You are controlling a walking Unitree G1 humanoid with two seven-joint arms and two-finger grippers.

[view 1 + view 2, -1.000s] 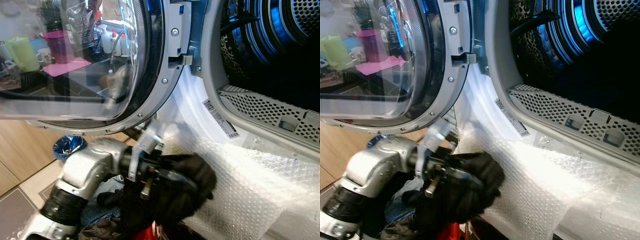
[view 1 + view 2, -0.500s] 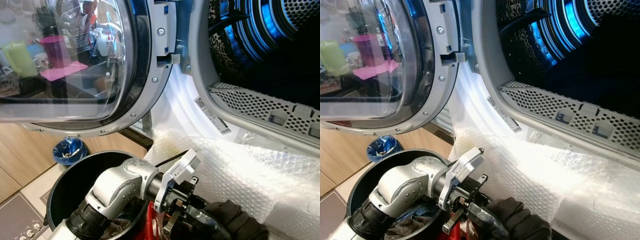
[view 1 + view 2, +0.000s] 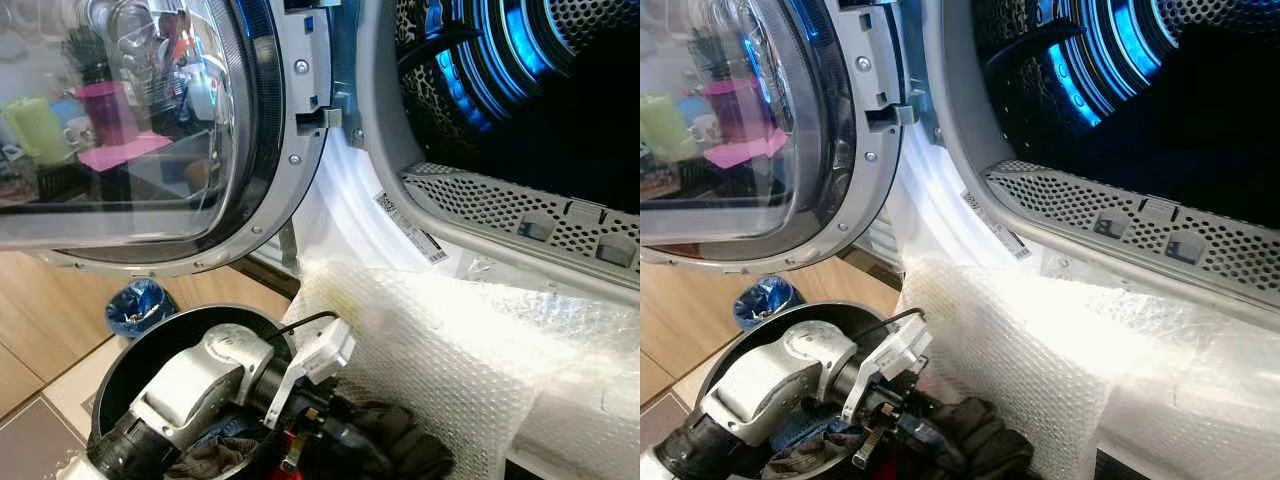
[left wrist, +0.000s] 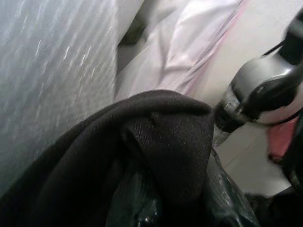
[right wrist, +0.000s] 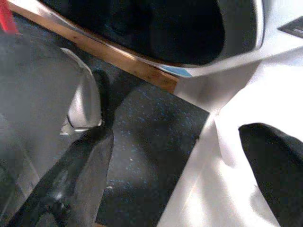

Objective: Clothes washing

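Nearest, the left gripper (image 3: 330,450) reaches low over the round black laundry basket (image 3: 130,365), its fingers buried in a dark crumpled garment (image 3: 395,455); they seem to be pinching the cloth, though I cannot tell for certain. The garment sits at the basket's rim, against the sheet of clear bubble wrap (image 3: 450,340), which likely pads the machine's sill. Beyond, the round glass door (image 3: 130,130) stands swung wide, leaving the blue-lit perforated drum (image 3: 520,90) free for loading.
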